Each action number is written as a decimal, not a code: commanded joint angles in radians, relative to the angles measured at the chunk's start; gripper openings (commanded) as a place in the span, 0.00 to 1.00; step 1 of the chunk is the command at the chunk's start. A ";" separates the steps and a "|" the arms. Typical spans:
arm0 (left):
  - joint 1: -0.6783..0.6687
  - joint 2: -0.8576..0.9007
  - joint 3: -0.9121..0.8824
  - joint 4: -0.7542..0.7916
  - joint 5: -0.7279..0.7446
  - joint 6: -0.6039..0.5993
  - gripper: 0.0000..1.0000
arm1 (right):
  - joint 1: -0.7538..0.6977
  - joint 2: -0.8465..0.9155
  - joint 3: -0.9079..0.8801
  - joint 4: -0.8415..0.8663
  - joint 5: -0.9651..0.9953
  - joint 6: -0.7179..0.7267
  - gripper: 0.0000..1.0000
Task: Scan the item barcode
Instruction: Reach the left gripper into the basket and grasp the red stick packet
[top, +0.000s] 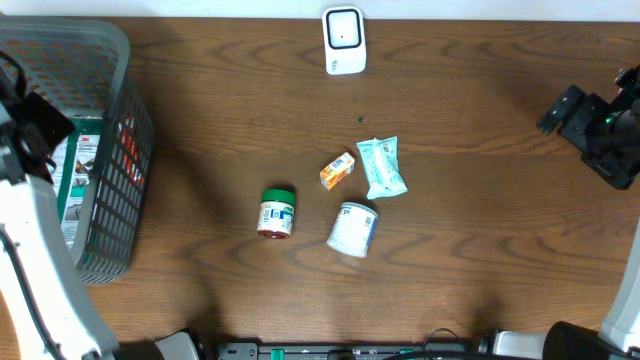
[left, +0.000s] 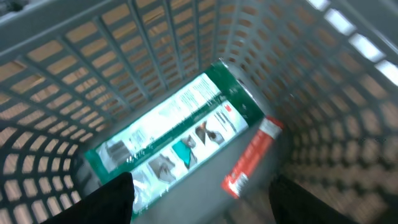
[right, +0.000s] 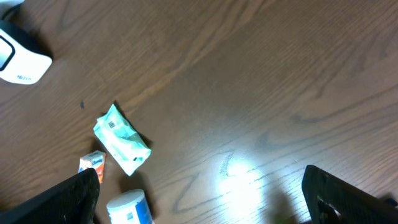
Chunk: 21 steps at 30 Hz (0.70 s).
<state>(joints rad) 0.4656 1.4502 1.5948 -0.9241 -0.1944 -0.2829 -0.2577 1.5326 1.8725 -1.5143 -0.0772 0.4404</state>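
Note:
My left gripper (left: 200, 205) hangs open above the grey basket (left: 155, 62), with nothing between its dark fingers (left: 106, 199). Below it lie a green-and-white box (left: 174, 134) and a red tube (left: 252, 155). Overhead, this gripper (top: 35, 125) sits over the basket (top: 125, 60) at the table's left edge. The white barcode scanner (top: 343, 40) stands at the far middle. My right gripper (right: 202, 199) is open and empty over bare wood, at the far right (top: 600, 125) in the overhead view.
Mid-table lie a green-lidded jar (top: 277, 212), a small orange pack (top: 337, 170), a mint tissue pack (top: 382, 166) and a white-and-blue tub (top: 352, 229). The right wrist view shows the scanner (right: 18, 59), tissue pack (right: 121, 140) and tub (right: 129, 208) to its left.

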 joint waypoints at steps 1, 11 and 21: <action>0.034 0.062 0.006 0.024 0.008 0.027 0.80 | -0.003 0.005 0.015 0.000 0.006 0.008 0.99; 0.063 0.196 0.006 0.084 0.363 0.205 0.82 | -0.003 0.005 0.015 0.000 0.006 0.008 0.99; 0.063 0.336 0.006 0.187 0.364 0.204 0.83 | -0.003 0.005 0.015 0.000 0.006 0.008 0.99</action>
<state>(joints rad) 0.5220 1.7473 1.5948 -0.7483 0.1535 -0.0978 -0.2577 1.5322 1.8725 -1.5139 -0.0772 0.4404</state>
